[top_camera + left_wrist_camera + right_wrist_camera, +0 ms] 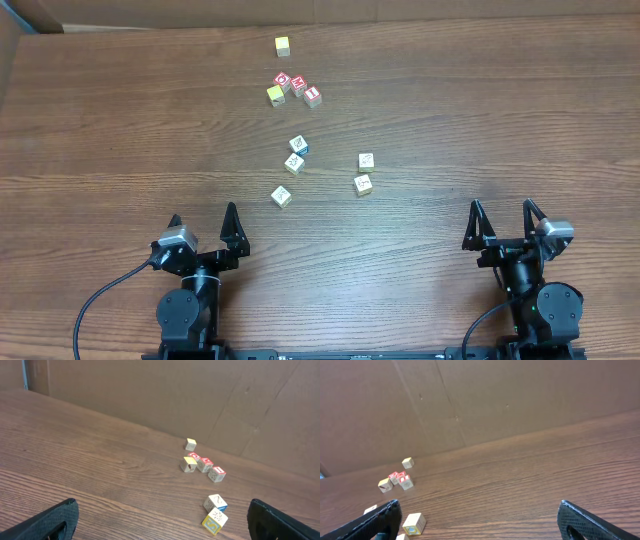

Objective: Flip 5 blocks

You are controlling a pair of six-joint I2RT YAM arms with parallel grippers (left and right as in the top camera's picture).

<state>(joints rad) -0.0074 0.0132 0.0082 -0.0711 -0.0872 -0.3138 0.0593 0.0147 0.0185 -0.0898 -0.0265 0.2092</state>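
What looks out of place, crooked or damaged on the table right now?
Nothing looks damaged or spilled. The five pale blocks lie scattered, each turned at its own angle; two sit together, one showing a blue side. The red-lettered blocks cluster farther back.

Black jointed arms (190, 305), each ending in two pointed, dimple-textured black fingers (580, 522) (silver-grey housing (176, 238) at wrist); black cables (95, 305) looping from bases.

The left claw (162, 510) stands wide apart, one finger (50, 522) in each lower corner, gripping nothing. Two pale blocks (215, 503) touch on the desk (100, 475); one has a blue side. Beyond lie red-faced cubes (205, 464) and yellow cubes (188, 464), near a cardboard wall (150, 390).
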